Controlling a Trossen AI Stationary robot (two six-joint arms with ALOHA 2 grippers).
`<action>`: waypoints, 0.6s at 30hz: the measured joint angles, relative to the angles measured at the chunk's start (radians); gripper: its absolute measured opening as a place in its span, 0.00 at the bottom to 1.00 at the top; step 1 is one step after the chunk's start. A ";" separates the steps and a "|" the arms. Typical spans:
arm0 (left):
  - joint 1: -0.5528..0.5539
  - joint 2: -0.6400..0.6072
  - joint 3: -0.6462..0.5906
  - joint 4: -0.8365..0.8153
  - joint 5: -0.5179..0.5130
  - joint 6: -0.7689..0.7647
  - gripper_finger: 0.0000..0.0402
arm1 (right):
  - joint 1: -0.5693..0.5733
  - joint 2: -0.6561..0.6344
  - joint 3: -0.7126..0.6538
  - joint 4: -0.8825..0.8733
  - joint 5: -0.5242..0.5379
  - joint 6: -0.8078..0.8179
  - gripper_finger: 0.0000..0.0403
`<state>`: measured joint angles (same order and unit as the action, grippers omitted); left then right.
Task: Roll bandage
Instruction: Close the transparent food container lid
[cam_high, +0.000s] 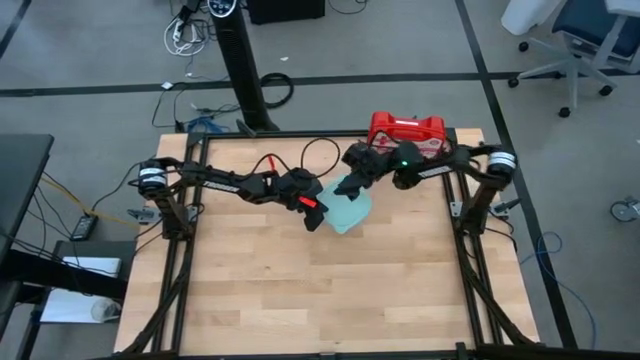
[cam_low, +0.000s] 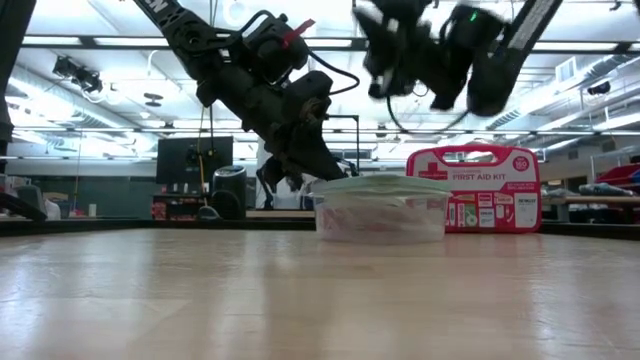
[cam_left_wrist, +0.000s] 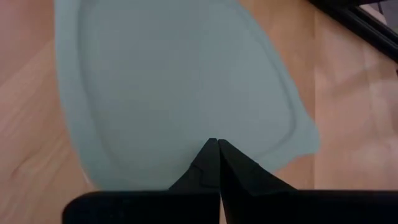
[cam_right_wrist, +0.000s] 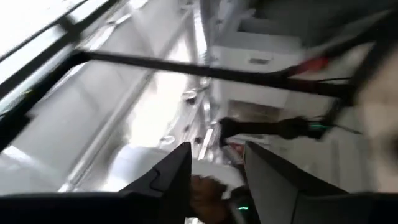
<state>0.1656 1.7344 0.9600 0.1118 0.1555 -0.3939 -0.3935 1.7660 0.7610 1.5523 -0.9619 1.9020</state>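
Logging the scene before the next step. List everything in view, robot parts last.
container with lid: one, clear with pale blue-green lid, table middle, toward the back.
first aid kit: one, red with white markings, back edge of table, right of middle.
table: one, light wood, dark frame.
bandage: none visible in any view.
left claw: one, dark, shut, tips over the lid.
right claw: one, dark, part open, holding nothing, raised above the table near the kit.
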 joint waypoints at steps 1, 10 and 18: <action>-0.002 0.000 0.000 -0.003 0.000 0.000 0.00 | 0.013 -0.026 0.002 0.001 0.023 0.015 0.37; -0.012 0.000 0.000 0.016 -0.005 -0.003 0.00 | 0.043 0.037 -0.223 -0.318 0.099 -0.274 0.37; -0.021 0.000 0.000 0.011 -0.015 -0.005 0.00 | 0.095 -0.046 -0.267 0.006 0.169 -0.144 0.37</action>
<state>0.1448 1.7344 0.9600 0.1227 0.1408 -0.3992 -0.2984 1.7201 0.4938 1.5583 -0.7930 1.7580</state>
